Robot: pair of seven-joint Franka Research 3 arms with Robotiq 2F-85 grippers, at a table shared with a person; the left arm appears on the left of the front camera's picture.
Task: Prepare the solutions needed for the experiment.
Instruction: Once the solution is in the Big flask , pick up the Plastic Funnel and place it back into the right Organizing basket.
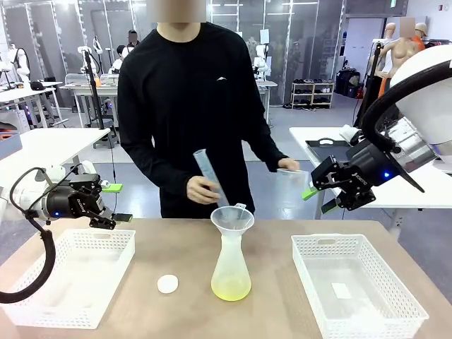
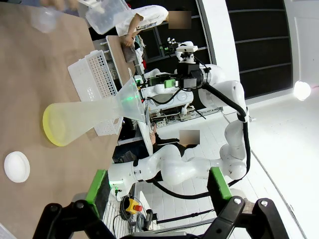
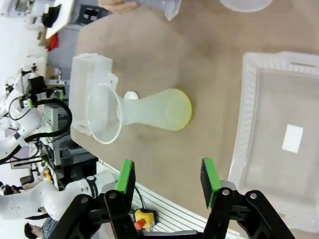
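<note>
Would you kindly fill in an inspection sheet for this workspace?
Surface: brown table, no spills seen.
Job's things: yellow-green solution shallow in the flask, funnel on top; person holds cylinder and beaker.
Clutter: white cap beside flask; left basket, right basket.
Grippers: left gripper open, aloft near left basket; right gripper open, empty.
Cables: black cable loops by left arm.
Surroundings: other tables behind the person.

Flask [image 3: 149, 113] w/ funnel [image 3: 110, 107], solutions [image 3: 185, 112] at base; white basket [image 3: 244, 99] beside; R gripper [image 3: 167, 170] jaws apart.
</note>
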